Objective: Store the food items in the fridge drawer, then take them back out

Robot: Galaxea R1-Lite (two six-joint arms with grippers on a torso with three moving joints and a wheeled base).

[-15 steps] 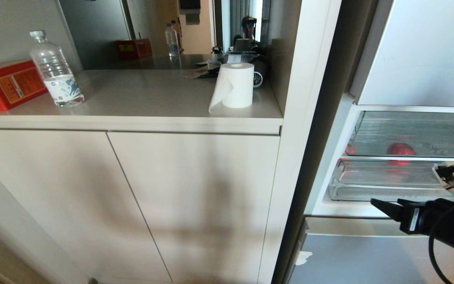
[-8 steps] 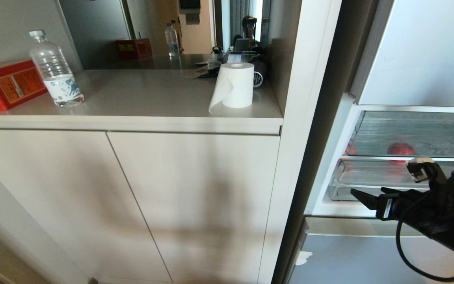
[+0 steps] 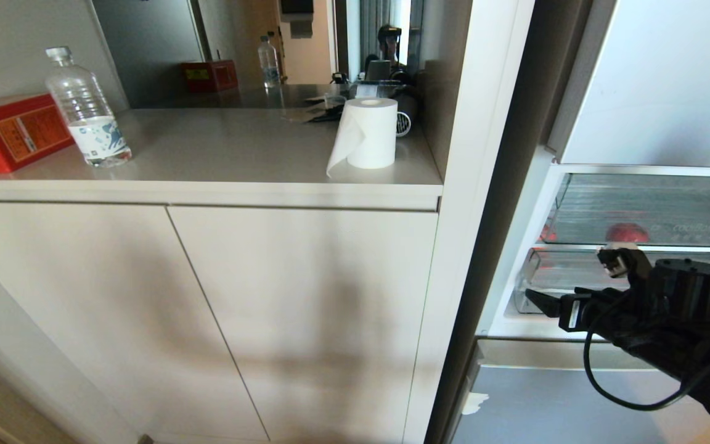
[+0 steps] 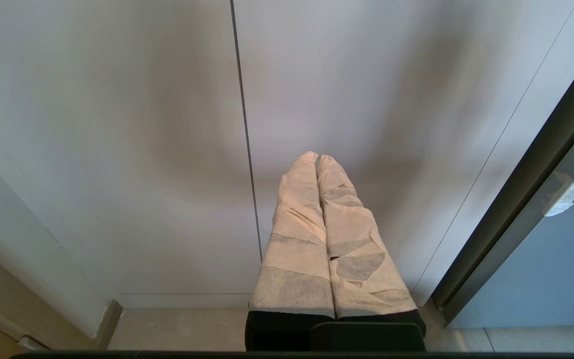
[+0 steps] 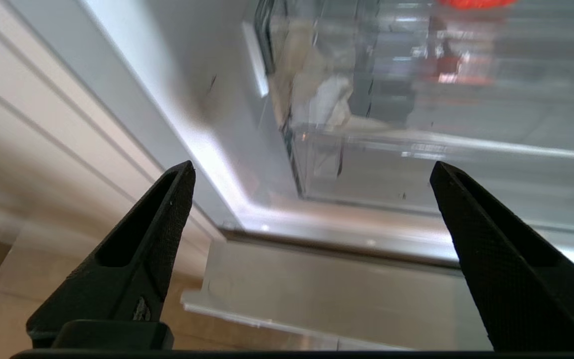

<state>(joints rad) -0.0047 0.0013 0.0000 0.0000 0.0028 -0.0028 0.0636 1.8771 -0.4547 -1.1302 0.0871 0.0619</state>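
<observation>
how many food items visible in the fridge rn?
1. A red fruit sits in the clear fridge drawer, above and behind the open right claw. Glare and red reflections on the plastic could hide others.

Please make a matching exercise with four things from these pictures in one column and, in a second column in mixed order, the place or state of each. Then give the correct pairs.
Things:
1. red fruit
2. paper roll
3. right pincer
4. left pincer

Places or states:
A. shut, holding nothing, facing the cupboard doors
B. upright on the counter, near the fridge side
C. inside the clear fridge drawer
D. open, holding nothing, low in front of the fridge

Pairs: 1-C, 2-B, 3-D, 4-A
</observation>
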